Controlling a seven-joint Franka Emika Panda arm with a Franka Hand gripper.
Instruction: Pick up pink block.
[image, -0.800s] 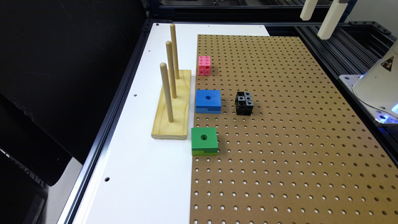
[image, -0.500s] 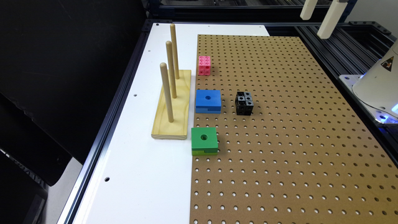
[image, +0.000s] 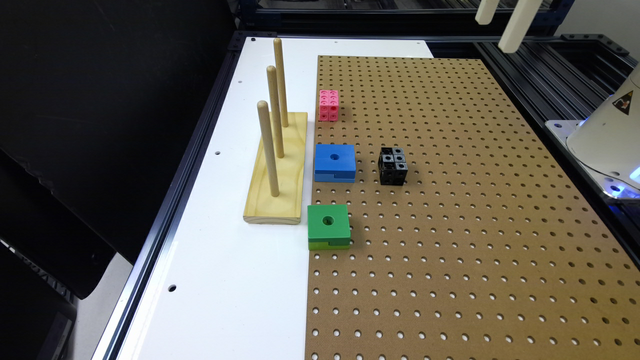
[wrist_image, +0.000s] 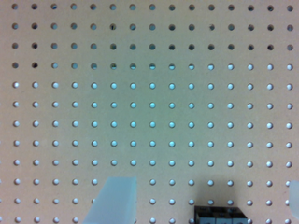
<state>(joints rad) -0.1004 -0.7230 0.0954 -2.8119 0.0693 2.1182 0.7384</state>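
The small pink plastic dimpled cube (image: 328, 105) sits on the brown pegboard (image: 475, 210) just beyond the blue square block (image: 335, 162), beside the wooden peg stand (image: 276, 167). The gripper (image: 505, 22) hangs high and well apart from it, fingers spread with nothing between them. Risks: descending onto the same-shaped black cube (image: 393, 165) beside the blue block, or clipping the stand's pegs

Black cube (wrist_image: 218, 215) and end effector (image: 505, 22) are cut off at picture edges.
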